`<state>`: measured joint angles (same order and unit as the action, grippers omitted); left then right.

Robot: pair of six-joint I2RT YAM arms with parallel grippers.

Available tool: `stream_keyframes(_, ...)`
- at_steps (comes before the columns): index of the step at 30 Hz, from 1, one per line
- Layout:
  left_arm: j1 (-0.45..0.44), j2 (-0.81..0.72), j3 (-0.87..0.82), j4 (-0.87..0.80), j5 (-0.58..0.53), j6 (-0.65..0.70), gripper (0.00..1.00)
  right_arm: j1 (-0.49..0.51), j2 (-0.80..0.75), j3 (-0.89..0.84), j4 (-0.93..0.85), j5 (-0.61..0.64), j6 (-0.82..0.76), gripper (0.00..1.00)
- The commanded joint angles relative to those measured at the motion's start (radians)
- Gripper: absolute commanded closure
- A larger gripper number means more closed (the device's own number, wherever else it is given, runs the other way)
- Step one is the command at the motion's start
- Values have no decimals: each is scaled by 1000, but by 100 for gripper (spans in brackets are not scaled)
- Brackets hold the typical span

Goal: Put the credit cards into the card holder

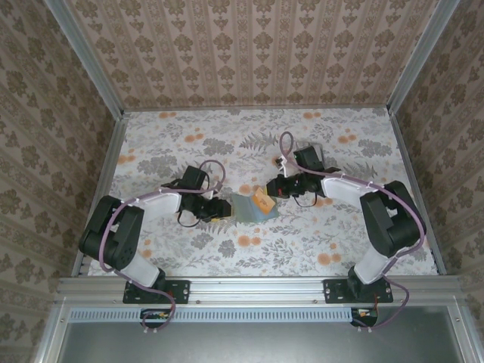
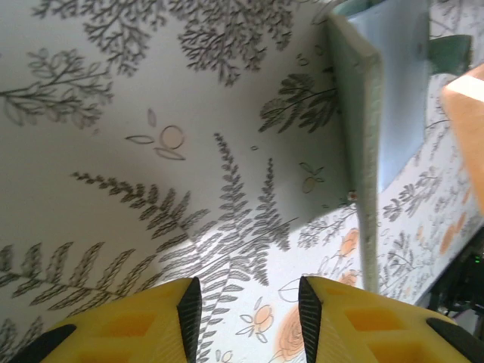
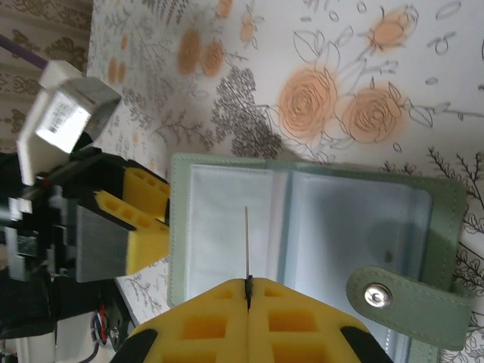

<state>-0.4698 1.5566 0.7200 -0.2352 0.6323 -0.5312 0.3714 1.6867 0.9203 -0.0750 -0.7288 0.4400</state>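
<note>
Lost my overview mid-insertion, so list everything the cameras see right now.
card holder: one, grey-green, pale blue inside, lying open mid-table between the grippers
credit card: one, seen edge-on, colour unclear, upright over the holder's open inside
table: one, white floral cover, orange and grey print
walls: three, beige patterned, around the table
left gripper: yellow fingers, open, beside the holder's edge
right gripper: yellow fingers, shut on the credit card

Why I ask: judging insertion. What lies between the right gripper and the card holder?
A credit card, edge-on, clamped by the right gripper, pointing at the card holder: right wrist view.
</note>
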Motion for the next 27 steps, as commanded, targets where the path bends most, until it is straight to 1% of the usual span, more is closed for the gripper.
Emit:
stream_keyframes(1, 40, -20, -49, 96, 97, -70, 59, 0, 43, -17, 38, -65, -44, 100)
stream_keyframes(5, 43, -104, -115, 199, 130, -118, 58, 0, 99, -6, 56, -116, -40, 100)
stream_keyframes(8, 43, -155, -119, 163, 115, -101, 58, 1, 114, -5, 56, -111, -47, 100)
stream_keyframes(11, 42, -177, -121, 153, 106, -95, 61, -3, 120, -9, 57, -103, -56, 100)
stream_keyframes(13, 37, -179, -118, 165, 108, -102, 67, -3, 130, -12, 68, -105, -54, 100)
stream_keyframes(16, 20, -144, -85, 159, 95, -94, 76, -3, 158, -21, 104, -128, -35, 100)
stream_keyframes(18, -20, -97, -62, 157, 87, -91, 80, -2, 176, -24, 139, -149, -13, 100)
stream_keyframes(21, -46, -41, -35, 162, 67, -90, 85, -3, 190, -28, 159, -155, -1, 100)
stream_keyframes(23, -49, -11, -28, 163, 69, -88, 88, -3, 205, -25, 171, -156, 9, 100)
stream_keyframes(26, -29, 23, -43, 158, 79, -93, 98, -3, 223, -27, 225, -169, 50, 100)
stream_keyframes(27, -22, 24, -63, 166, 75, -99, 99, -2, 226, -30, 243, -172, 62, 100)
